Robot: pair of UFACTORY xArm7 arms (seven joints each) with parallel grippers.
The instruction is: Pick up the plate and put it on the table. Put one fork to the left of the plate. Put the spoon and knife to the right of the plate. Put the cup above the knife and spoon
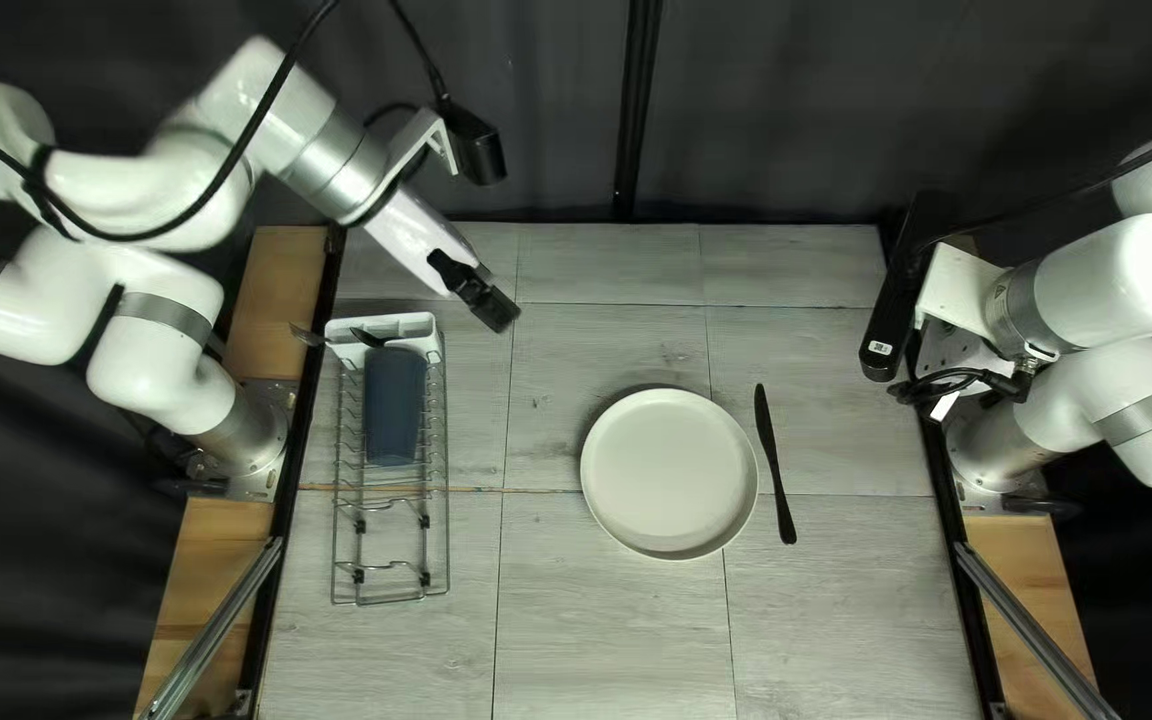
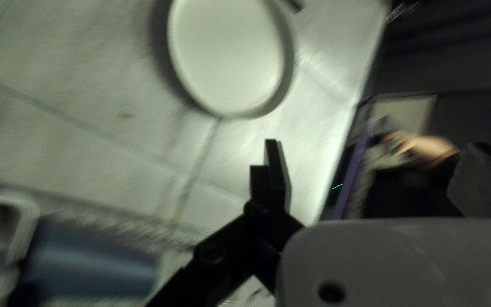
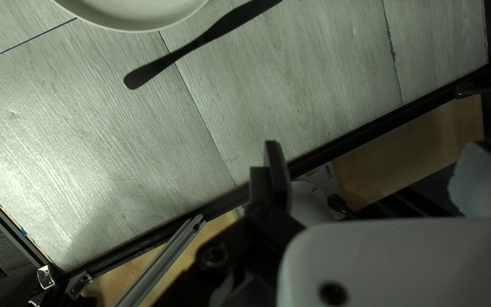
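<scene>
My two arms, as the cameras see them

Left arm (image 1: 136, 300) and right arm (image 1: 1126, 270) are chunky glossy-white tubes with silver bands (image 1: 164, 314) at the joints. Black cables (image 1: 236, 160) loop over the left one. My left gripper (image 1: 486, 296) is black, with what I think are recessed screws (image 2: 211, 253), pretty blurry though.

The top left view looks down slantwise over the whole table (image 1: 596, 620); both wrist views, closer in, share its plate (image 1: 669, 472).

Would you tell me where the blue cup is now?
In the top left view, the blue cup lies in the wire rack at the left, well left of the plate.
</scene>
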